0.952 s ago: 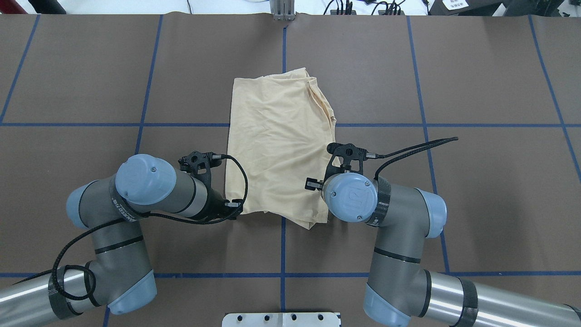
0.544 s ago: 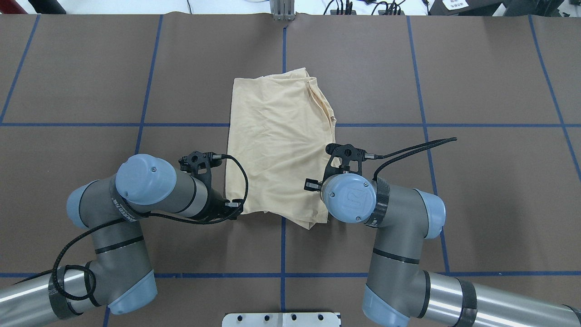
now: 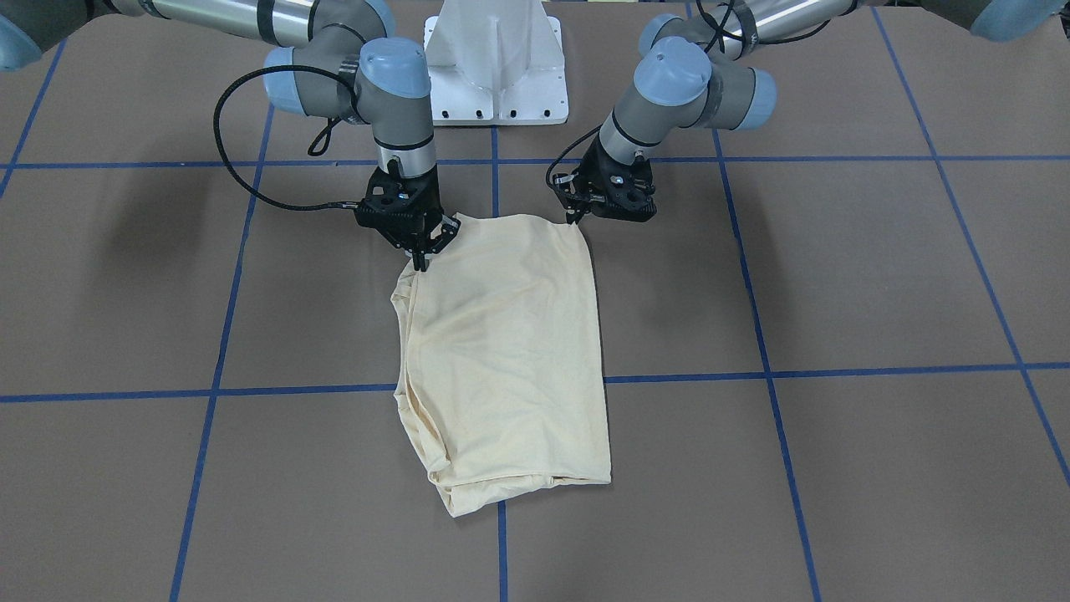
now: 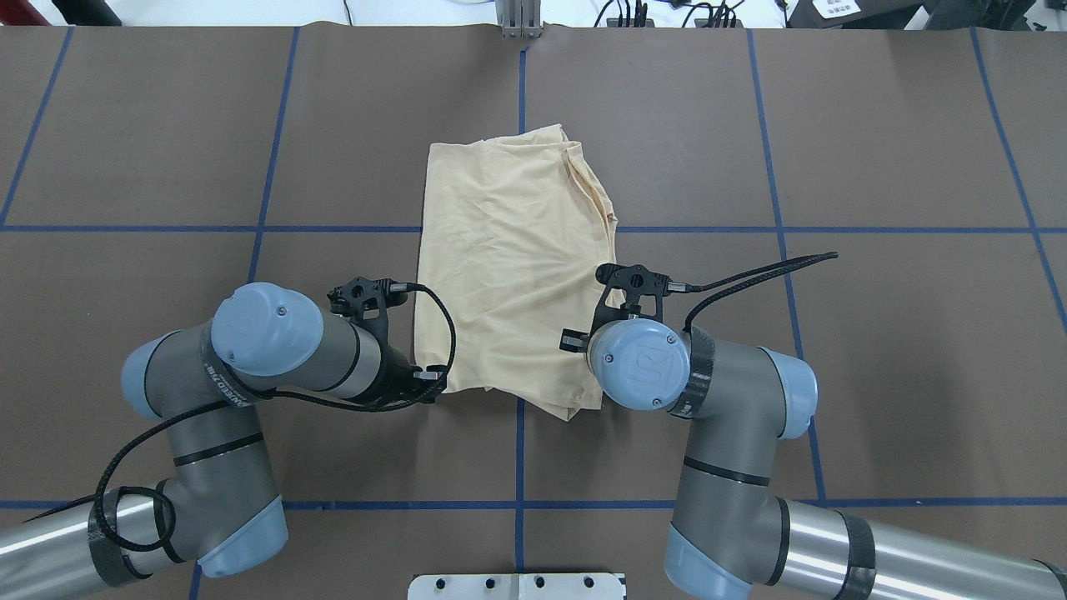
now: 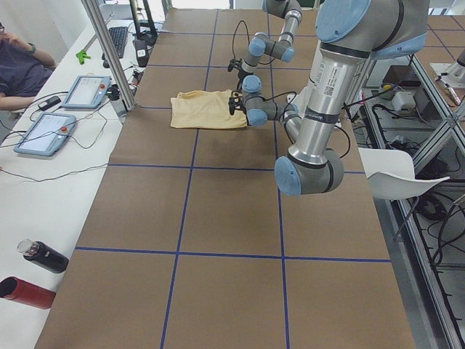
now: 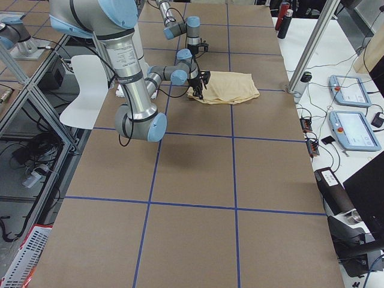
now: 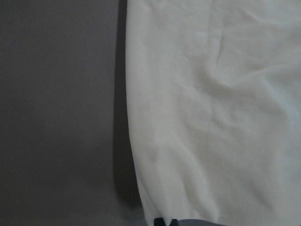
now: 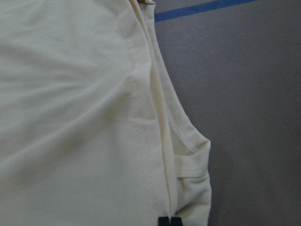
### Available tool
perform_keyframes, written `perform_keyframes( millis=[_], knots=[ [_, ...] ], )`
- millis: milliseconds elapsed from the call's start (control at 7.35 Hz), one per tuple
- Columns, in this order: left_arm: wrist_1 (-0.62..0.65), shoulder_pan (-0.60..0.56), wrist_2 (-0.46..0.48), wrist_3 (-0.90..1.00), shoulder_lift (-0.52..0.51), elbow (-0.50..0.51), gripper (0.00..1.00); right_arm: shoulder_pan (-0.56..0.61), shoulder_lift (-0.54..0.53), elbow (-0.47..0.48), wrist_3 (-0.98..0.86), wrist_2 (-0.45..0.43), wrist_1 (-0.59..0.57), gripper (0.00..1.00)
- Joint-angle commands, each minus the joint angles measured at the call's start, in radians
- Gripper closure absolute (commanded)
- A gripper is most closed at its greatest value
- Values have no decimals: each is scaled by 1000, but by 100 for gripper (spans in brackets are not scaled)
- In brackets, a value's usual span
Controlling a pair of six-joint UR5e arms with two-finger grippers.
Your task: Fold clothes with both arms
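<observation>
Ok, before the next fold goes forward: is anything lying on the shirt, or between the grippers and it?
Nothing visible does. The left gripper and right gripper sit at the two near corners of the T-shirt, whose upper surface is bare up to the far edge.

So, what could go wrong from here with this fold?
1. The right end effector pinches the stacked side edge of the folded pale cream-yellow knit shirt; it may hold only some layers, so the fold could open on lifting.
2. The left end effector sits at the very corner, where thin cloth could slip out.
</observation>
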Motion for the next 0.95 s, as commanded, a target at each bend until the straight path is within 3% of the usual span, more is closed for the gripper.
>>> perform_keyframes(
  millis=[0,136,272,408,816],
  knots=[
    [2,0,0,0,0,-5,100,0,-3,4,-5,0,0,100],
    [0,0,0,0,0,-5,100,1,-3,5,-44,0,-2,97],
    [0,0,-2,0,1,-5,100,1,-7,1,-73,-1,-2,66],
    [0,0,0,0,0,-5,100,1,-9,1,-74,-2,-2,51],
    [0,0,0,0,-2,-5,100,0,-9,-4,-72,-2,-3,50]
  ],
)
